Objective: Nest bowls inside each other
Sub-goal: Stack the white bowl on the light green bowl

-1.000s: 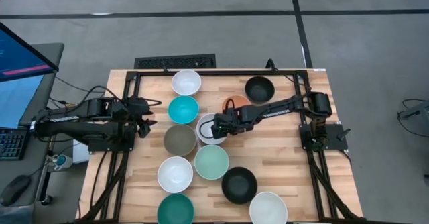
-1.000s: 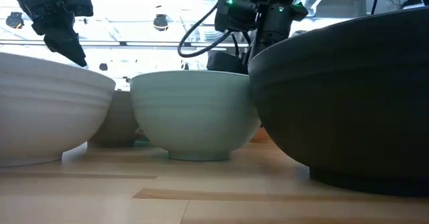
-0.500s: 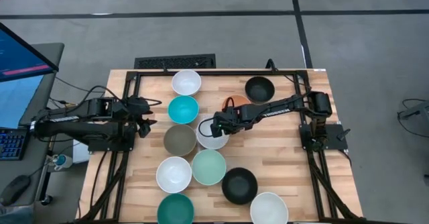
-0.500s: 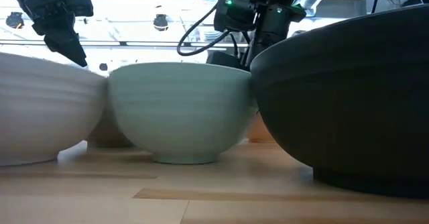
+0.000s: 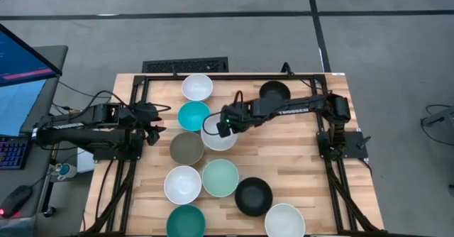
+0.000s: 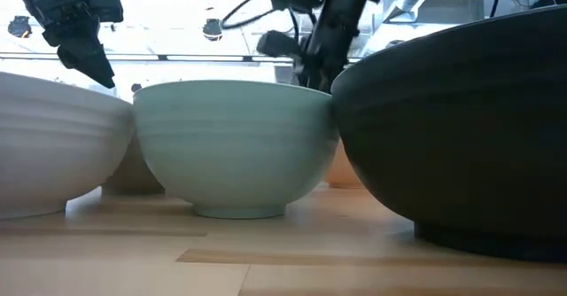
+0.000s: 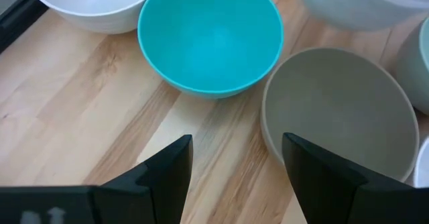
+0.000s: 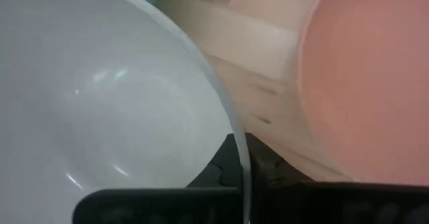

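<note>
The right gripper point(image 5: 224, 125) is clamped on the rim of a white bowl point(image 5: 216, 137), one finger inside and one outside, and has carried it up the table since a second ago: the bowl now sits just beside the turquoise bowl point(image 5: 194, 114) and the grey-taupe bowl point(image 5: 186, 148), with the right arm above the orange bowl it stood next to before. The mint green bowl point(image 5: 220, 177) has shifted toward the white bowl at its left point(image 5: 184, 184), now touching it. The left gripper point(image 5: 153, 125) waits at the table's left edge, fingers partly open, unchanged. A black bowl point(image 5: 274, 92) stays at the far edge
</note>
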Controlling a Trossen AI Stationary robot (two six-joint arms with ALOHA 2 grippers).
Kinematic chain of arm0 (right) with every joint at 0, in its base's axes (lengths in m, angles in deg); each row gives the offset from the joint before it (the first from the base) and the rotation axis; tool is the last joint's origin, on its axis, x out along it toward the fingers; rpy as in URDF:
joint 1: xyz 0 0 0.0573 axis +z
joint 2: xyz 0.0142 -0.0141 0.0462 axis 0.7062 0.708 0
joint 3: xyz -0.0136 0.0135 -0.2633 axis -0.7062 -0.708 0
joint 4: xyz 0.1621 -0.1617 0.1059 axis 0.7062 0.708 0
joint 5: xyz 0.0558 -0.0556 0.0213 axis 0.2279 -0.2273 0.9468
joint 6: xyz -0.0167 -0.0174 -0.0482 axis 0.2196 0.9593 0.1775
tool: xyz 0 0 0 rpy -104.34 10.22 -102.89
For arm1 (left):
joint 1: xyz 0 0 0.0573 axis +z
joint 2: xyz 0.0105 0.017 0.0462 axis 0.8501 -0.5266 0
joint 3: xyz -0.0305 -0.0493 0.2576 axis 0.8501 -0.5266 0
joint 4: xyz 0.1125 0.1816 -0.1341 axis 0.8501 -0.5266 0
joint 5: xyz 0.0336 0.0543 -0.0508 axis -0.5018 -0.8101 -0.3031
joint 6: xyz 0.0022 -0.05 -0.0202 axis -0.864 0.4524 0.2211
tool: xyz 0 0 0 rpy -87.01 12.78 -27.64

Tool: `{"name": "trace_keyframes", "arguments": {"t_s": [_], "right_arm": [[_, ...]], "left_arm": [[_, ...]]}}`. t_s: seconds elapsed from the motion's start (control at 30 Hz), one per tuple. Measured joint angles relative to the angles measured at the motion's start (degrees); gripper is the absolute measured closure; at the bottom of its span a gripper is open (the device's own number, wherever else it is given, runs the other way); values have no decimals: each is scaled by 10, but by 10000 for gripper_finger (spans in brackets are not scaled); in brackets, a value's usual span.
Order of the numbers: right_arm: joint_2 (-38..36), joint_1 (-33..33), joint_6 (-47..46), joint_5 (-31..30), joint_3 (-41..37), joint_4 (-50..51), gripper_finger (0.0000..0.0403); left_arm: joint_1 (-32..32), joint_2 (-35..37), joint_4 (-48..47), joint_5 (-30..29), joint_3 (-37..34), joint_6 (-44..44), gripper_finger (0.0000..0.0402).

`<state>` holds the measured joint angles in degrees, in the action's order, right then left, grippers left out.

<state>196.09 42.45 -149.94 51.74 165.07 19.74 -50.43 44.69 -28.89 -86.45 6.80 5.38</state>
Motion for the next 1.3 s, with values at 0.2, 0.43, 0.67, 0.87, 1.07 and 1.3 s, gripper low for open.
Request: {"name": "trace_keyframes", "arguments": {"t_s": [0.2,0.43,0.67,0.87,1.07,1.3], "right_arm": [[0,24,28,5,88,132,386],[0,87,1,26,148,137,385],[0,147,-63,17,156,140,395],[7,186,-102,3,156,149,378],[7,204,-102,-6,136,140,394],[7,204,-102,-30,93,52,371]], "left_arm": [[0,0,7,0,0,3,180],[0,-1,30,0,0,14,180],[0,-24,23,14,0,-16,180],[0,-51,27,16,0,-7,180],[0,-80,43,16,0,1,180],[-8,-90,83,20,0,2,180]]}}
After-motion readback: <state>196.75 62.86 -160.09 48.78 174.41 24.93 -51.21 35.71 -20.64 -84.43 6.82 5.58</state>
